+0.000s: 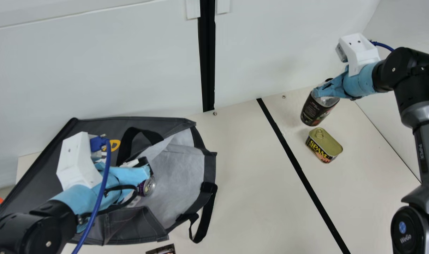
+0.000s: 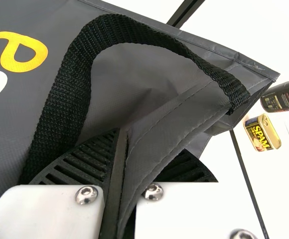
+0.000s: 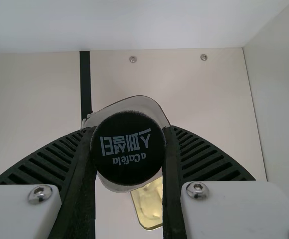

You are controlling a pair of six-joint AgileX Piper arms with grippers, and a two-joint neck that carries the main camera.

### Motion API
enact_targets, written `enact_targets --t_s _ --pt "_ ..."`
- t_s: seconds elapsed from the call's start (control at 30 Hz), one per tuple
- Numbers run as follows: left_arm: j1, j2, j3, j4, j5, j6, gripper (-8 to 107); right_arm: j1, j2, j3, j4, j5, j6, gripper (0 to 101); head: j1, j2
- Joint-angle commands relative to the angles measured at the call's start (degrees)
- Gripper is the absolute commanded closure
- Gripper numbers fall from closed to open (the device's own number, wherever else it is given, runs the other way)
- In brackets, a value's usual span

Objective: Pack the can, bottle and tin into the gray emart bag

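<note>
"Cream surface (image 1: 253, 183), pale wall (image 1: 94, 63) behind, black stripe (image 1: 288, 148) across the surface. How far along?"

"Call it a third. Can (image 1: 149, 186) is in the mouth of the gray emart bag (image 1: 180, 165), which lies on its side. Counting that one as packed."

"Bottle (image 1: 315, 111)?"

"Outside, right of the stripe. Right gripper (image 3: 128, 129) has it near the cap (image 3: 127, 148), fingers snug on both sides. It's tilted; can't tell if the base touches the surface."

"And the tin (image 1: 324, 144)?"

"On the surface, lid up, near the bottle's base, nothing gripping it. So bottle and tin left to pack."

"Left gripper (image 2: 129, 149)?"

"Fingers narrow, pinched on a fold of the bag's edge (image 2: 174, 129), beside the black handle (image 2: 119, 31). I'd log that as keeping the mouth open."

"Step in hand?"

"Picking the bottle, I'd say. Next it needs carrying over the stripe to the mouth, tin after. Might clip the tin if it goes low, or bump the can on the way in."
</note>
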Motion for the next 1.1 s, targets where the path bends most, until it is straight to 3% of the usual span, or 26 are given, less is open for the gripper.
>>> enact_targets --t_s 0.0,1.07 --pt "0.0 0.0 0.0 0.0 0.0 0.0 89 0.5 -0.8 0.8 -0.4 -0.1 0.0 101 -1.3 -0.1" --pt "0.0 0.0 0.0 0.0 0.0 0.0 89 9.8 -12.2 9.8 -0.3 2.4 0.4 101 -1.3 -0.1"
